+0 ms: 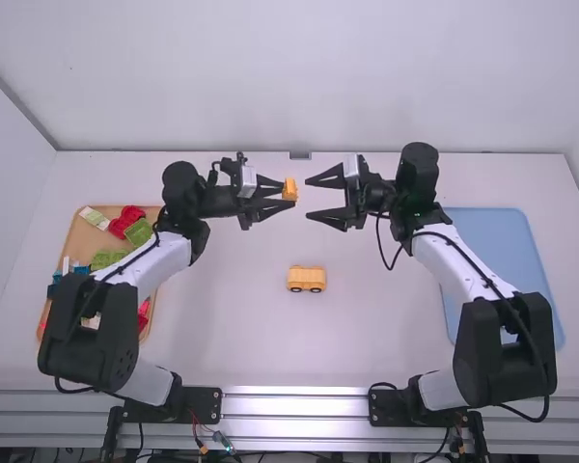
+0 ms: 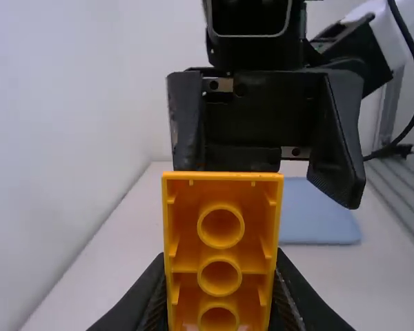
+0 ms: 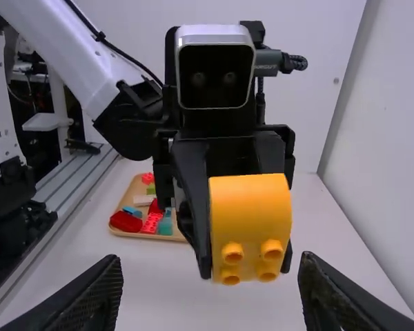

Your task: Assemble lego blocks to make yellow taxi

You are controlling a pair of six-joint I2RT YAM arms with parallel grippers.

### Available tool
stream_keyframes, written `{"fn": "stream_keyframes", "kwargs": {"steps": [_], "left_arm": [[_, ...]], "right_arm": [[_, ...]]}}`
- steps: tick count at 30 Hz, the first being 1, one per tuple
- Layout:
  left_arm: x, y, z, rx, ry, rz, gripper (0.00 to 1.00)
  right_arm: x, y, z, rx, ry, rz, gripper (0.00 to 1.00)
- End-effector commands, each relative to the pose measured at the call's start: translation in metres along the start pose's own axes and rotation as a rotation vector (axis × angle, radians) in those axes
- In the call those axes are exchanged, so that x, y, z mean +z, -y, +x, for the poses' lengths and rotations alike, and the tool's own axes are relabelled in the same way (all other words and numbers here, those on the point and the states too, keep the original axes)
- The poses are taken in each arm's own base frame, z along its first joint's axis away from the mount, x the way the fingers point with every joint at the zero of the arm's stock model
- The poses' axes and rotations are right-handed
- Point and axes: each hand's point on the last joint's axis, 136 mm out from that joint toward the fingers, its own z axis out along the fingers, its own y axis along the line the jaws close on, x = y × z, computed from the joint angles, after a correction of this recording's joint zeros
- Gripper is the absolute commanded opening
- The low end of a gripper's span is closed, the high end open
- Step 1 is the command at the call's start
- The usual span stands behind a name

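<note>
My left gripper (image 1: 284, 193) is shut on an orange-yellow block (image 1: 289, 189) above the table's far middle. In the left wrist view the block (image 2: 221, 265) turns its hollow underside to the camera, between the fingertips of the left gripper (image 2: 219, 303). The right wrist view shows the block's (image 3: 250, 214) curved side and several studs. Facing it from the right, my right gripper (image 1: 314, 198) stands open and apart from the block; its own fingers in the right wrist view are wide apart (image 3: 210, 289). A yellow car body with dark wheels (image 1: 307, 279) rests on the table, nearer the arm bases.
A wooden tray (image 1: 154, 289) of red, green, blue and white blocks lies at the left, partly under the left arm. On the right is a blue tray (image 1: 507, 241), partly behind the right arm. A wall stands beyond the table's far edge.
</note>
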Motion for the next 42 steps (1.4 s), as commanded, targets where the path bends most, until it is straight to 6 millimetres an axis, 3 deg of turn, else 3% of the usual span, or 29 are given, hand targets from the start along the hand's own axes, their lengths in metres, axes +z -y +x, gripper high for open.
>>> {"fn": "stream_keyframes", "kwargs": {"steps": [1,7,26,36,37,41,42], "left_arm": [[-0.001,0.011,-0.013,-0.081,0.01,0.045,0.02],[0.003,0.029,-0.014,-0.047,0.007,0.142,0.02],[0.001,0.028,-0.02,-0.006,0.02,0.134,0.02],[0.001,0.028,-0.019,-0.007,0.019,0.136,0.04],[0.001,0.028,-0.019,-0.007,0.019,0.135,0.23],[0.001,0.028,-0.019,-0.006,0.019,0.135,0.54],[0.001,0.028,-0.019,-0.007,0.019,0.136,0.92]], "right_arm": [[0.003,-0.005,-0.019,-0.049,0.012,-0.023,0.67],[0.015,-0.001,-0.029,-0.033,0.022,0.005,0.65],[0.028,0.002,-0.03,0.028,0.023,0.034,0.55],[0.033,-0.002,-0.031,0.021,0.026,0.019,0.36],[0.035,-0.003,-0.031,0.021,0.026,0.015,0.24],[0.034,-0.002,-0.031,0.021,0.026,0.017,0.16],[0.035,-0.003,-0.031,0.021,0.026,0.014,0.16]]}}
